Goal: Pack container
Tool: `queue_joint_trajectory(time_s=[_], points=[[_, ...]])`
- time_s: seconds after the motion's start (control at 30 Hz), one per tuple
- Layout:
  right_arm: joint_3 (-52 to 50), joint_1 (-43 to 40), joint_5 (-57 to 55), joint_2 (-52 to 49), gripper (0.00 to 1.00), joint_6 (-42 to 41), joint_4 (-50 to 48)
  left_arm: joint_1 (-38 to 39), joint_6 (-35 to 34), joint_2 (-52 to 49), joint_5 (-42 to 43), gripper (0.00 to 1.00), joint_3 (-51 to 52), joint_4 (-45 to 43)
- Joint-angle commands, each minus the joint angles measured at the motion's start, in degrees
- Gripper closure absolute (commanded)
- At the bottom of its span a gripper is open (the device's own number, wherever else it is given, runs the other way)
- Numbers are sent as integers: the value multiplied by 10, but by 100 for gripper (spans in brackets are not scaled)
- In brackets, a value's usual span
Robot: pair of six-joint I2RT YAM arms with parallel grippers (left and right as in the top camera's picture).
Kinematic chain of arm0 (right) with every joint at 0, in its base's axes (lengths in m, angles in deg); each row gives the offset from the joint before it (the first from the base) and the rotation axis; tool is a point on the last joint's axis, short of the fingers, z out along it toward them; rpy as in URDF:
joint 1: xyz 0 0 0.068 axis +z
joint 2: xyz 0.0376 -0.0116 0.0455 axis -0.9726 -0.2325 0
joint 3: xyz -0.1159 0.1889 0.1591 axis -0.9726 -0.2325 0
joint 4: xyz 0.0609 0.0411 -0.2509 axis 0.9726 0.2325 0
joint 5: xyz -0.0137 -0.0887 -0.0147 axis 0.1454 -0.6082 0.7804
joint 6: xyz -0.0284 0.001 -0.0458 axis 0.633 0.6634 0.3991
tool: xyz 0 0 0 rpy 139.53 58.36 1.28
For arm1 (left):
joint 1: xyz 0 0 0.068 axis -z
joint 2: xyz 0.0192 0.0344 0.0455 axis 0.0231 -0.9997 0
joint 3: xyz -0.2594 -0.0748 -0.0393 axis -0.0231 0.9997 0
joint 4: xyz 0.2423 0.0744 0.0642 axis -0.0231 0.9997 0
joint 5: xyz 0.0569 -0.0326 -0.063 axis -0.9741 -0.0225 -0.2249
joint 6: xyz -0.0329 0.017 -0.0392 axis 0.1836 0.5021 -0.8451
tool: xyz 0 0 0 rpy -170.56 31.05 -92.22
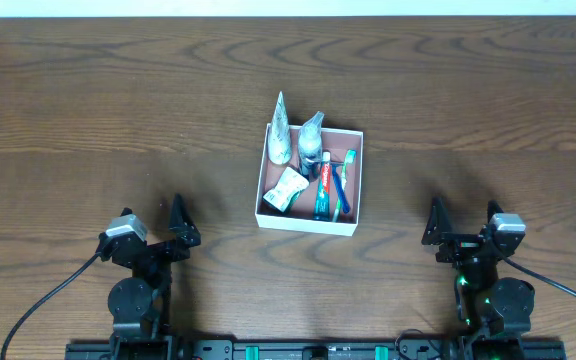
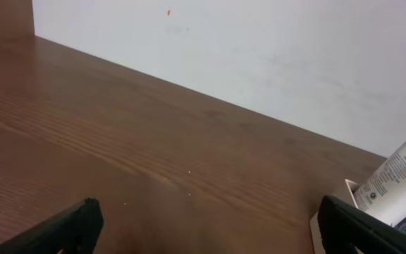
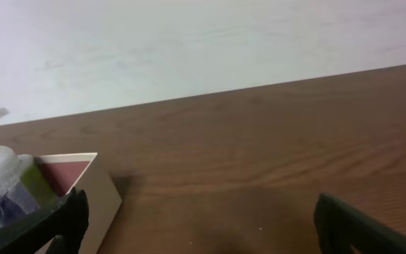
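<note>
Wood-grain table (image 1: pixel 88 110) spreads under a pale wall. Both arms crouch folded, flanking the container (image 1: pixel 306 222), well apart from it: left gripper (image 1: pixel 183 228) and right gripper (image 1: pixel 436 225) splayed wide, empty. Its white walls frame a reddish floor holding tubes (image 1: pixel 280 130), a toothbrush (image 1: pixel 346 182) and a sachet (image 1: pixel 286 188).

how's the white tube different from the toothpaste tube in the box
The white tube is pale and wide; the toothpaste tube is slimmer and red, white and green. The white tube sticks out over the far wall of the box; the toothpaste tube lies wholly inside. Both sit in the box, running roughly near to far.
</note>
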State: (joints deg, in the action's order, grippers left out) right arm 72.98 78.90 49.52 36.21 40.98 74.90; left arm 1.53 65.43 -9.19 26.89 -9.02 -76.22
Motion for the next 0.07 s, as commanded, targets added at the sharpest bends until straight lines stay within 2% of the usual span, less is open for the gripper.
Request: queue_joint_trajectory(time_s=[0.0, 0.03], points=[[-1, 6, 2, 6, 1, 10, 3, -2, 9, 3, -5, 2, 12, 22], [-1, 6, 2, 6, 1, 10, 3, -2, 9, 3, -5, 2, 12, 22]])
